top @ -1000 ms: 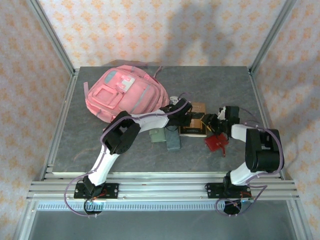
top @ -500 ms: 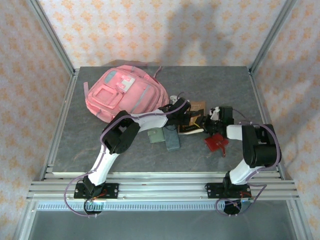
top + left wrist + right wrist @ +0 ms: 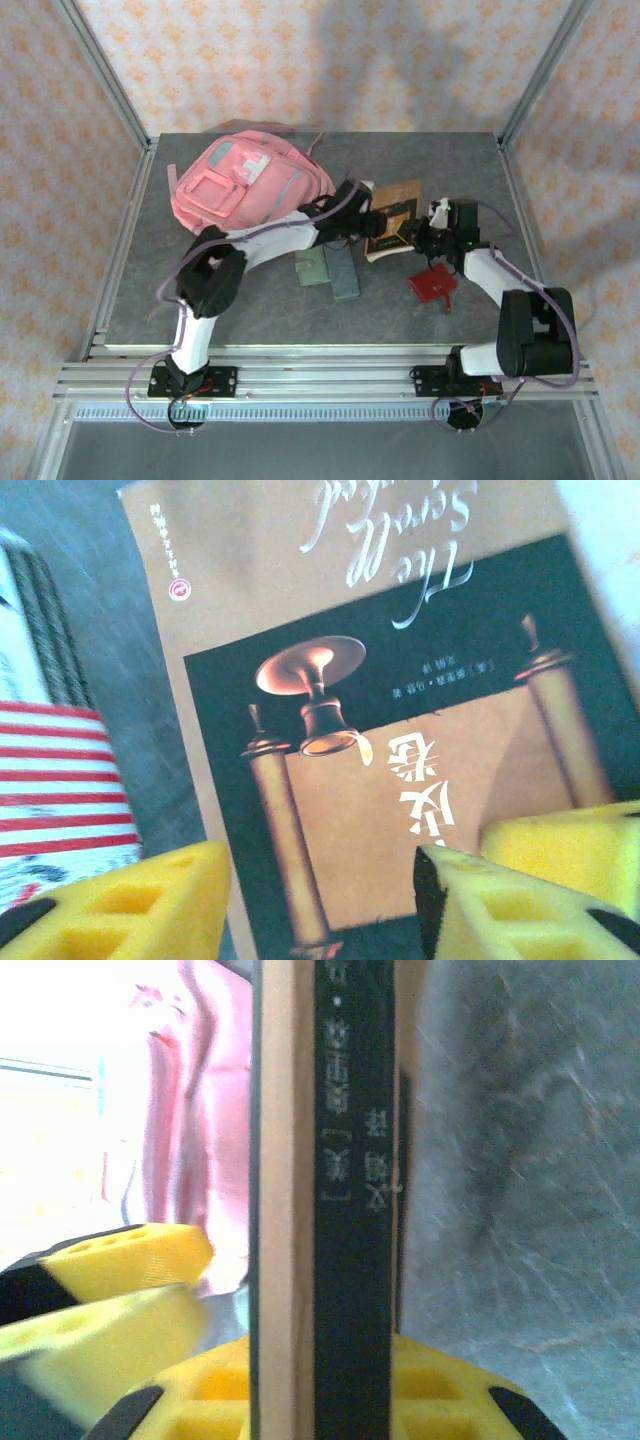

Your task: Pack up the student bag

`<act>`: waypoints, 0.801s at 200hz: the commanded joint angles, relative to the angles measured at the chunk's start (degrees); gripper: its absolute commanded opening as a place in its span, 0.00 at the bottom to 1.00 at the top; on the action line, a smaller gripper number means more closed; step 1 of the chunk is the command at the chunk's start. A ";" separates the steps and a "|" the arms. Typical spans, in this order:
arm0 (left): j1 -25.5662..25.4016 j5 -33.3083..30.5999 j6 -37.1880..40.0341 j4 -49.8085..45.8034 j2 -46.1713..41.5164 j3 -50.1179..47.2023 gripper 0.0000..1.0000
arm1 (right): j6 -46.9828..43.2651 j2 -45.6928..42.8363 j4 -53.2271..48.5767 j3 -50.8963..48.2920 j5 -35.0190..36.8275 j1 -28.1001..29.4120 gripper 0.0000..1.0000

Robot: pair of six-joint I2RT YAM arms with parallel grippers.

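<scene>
A: Two end effectors meet mid-frame. Where's the student bag (image 3: 250,185)?
B: Upper left on the table (image 3: 450,170), close by the left end effector (image 3: 375,218), whose fingers stand spread over the book (image 3: 400,195). The right end effector (image 3: 422,238) pinches that book's edge.

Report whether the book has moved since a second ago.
Yes. The book has shifted toward the far side, away from the red wallet, which has stayed put.

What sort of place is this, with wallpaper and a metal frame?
Probably a robot test booth: two arms bolted to a metal rail, patterned walls, a pink backpack and book as props.
</scene>
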 commanded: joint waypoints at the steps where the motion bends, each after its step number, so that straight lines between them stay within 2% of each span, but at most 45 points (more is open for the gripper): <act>1: 4.91 4.17 -0.13 4.15 -9.35 -3.17 0.57 | -2.59 -4.06 -3.00 4.72 -0.40 -0.33 0.03; 14: 8.09 8.53 -1.60 7.55 -13.34 -6.45 0.59 | -2.62 -4.94 -3.52 6.15 -2.84 -0.31 0.03; 31: 12.97 15.00 -3.84 12.65 -18.09 -11.25 0.60 | -2.86 -5.29 -3.50 7.72 -9.36 0.29 0.03; 51: 18.33 21.19 -4.03 17.17 -22.94 -15.82 0.68 | -6.39 -5.16 -7.03 10.68 -13.57 3.64 0.03; 88: 25.94 34.56 0.83 14.96 -25.35 -15.41 0.70 | -13.99 -5.15 -13.06 14.84 -17.46 12.45 0.02; 122: 30.27 45.01 7.65 9.66 -24.32 -13.30 0.71 | -15.82 -6.96 -10.80 13.90 -24.31 15.99 0.00; 136: 31.07 50.94 7.05 11.52 -23.83 -13.85 0.71 | -16.80 -7.23 -11.09 13.97 -25.19 17.03 0.00; 160: 31.05 57.23 5.40 17.06 -24.01 -16.40 0.72 | -18.18 -6.88 -11.36 14.24 -28.16 18.35 0.00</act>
